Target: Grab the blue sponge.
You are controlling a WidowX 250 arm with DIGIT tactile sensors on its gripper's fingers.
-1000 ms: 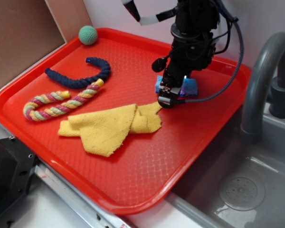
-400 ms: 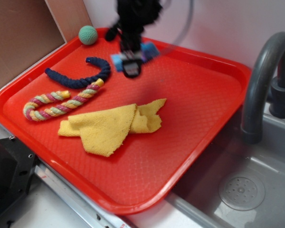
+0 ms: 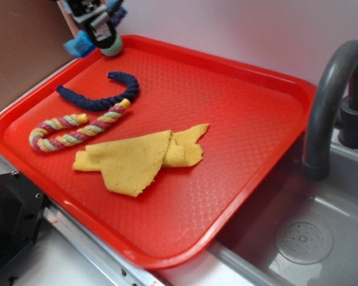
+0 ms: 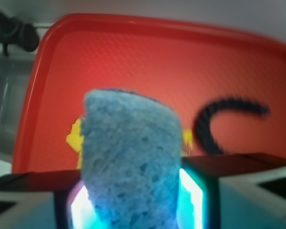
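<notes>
Exterior view: the gripper [image 3: 95, 24] is seen raised above the far left corner of the red tray [image 3: 238, 119], with the blue sponge [image 3: 79, 45] carried in it, just beside the green ball [image 3: 112, 46]. The navy rope toy [image 3: 101, 95] and yellow cloth [image 3: 137, 158] are left lying on the tray.

Wrist view: the blue sponge [image 4: 131, 167] is shown clamped between the jaws and squeezed. The grab is judged done; only a steady hold is called for.

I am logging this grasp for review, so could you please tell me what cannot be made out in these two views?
- Exterior: the gripper is cut by the top edge, and it hides most of the blue sponge and green ball.
- Wrist: the sponge fills the view, hiding most of the yellow cloth; the dark rope is blurred.
</notes>
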